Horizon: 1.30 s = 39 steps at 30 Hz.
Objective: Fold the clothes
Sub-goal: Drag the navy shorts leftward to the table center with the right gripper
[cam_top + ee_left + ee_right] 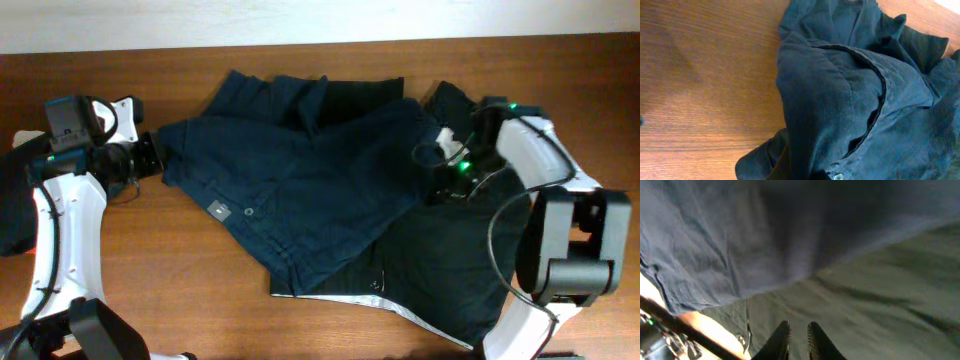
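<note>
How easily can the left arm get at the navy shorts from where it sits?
Probably easily: the left arm's fingers sit right at the near edge of the navy shorts, and nothing lies over that edge. Whether they touch the cloth is unclear.

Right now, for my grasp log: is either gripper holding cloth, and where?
Left gripper at the left edge of the navy shorts: cannot be told, fingers hidden. Right gripper, nearly shut, holds nothing visible.

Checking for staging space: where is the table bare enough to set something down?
Bare table lies near-left, between the left arm and the navy shorts, and along the back edge. Centre and right are crowded: black shorts under the navy pair, plus the right arm.
</note>
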Motion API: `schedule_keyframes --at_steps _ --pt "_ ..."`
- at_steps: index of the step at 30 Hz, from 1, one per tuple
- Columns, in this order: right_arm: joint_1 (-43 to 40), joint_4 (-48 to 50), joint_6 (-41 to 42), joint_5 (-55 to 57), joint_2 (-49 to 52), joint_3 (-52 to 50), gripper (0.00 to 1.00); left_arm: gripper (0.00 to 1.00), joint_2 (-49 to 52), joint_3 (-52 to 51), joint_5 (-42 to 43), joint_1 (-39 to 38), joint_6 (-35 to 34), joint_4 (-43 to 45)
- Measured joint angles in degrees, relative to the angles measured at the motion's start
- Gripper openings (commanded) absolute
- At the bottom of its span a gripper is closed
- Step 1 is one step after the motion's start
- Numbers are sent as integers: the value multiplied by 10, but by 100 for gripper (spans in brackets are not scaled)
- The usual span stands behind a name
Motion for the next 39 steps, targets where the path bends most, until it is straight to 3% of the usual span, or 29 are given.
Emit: schedule_keyframes --at_steps 8,15,18,24,30,35,39 --pt "51 110 -9 -21 0 -117 16 0 0 0 -4 0 0 13" --pt "24 137 107 64 -16 -136 15 0 0 0 -19 0 0 13" --pt "-26 143 163 109 -23 -135 15 0 0 0 -33 0 0 15" --pt "-241 166 255 246 -22 -112 15 0 0 0 -65 0 2 52" --pt "-371 75 296 343 9 -4 18 0 0 0 -96 0 2 86" --pt "-359 26 220 240 9 134 28 0 0 0 -109 0 2 56" --pt "-262 24 88 100 9 165 27 0 0 0 -111 0 2 -12"
